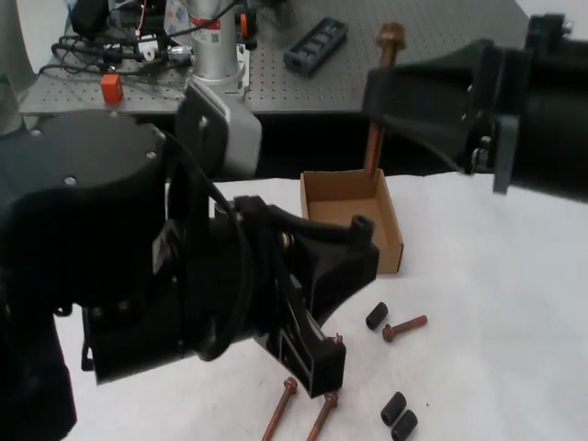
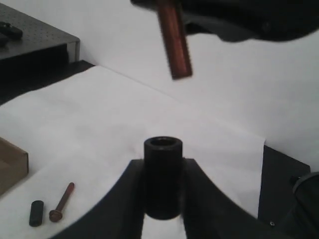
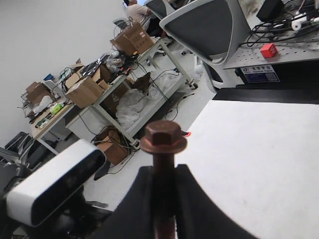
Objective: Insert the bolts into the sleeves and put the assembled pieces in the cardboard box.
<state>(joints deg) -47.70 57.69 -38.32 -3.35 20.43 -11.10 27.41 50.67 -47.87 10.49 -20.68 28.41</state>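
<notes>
Loose parts: loose bolts [image 1: 405, 328] and loose sleeves [image 1: 376, 317] lie nearest on the white cloth [image 1: 496, 303].
Left gripper [image 2: 163, 174]: near left, jaws clamped on the held sleeve [image 2: 163, 149], which stands upright with its bore open upward.
Right gripper [image 3: 163, 173]: farther right and higher, jaws pinching the held bolt [image 3: 163, 137] on the shank under its head, thread end down.
Gap: the bolt tip hangs above and beyond the sleeve mouth, apart, slightly tilted.
Step in hand: probably aligning bolt with bore.
Doing it well: centre the tip over the bore, square the shank to the sleeve, lower slowly, and hold the sleeve steady.
Cardboard box [image 1: 349, 197]: far centre, open-topped.
</notes>
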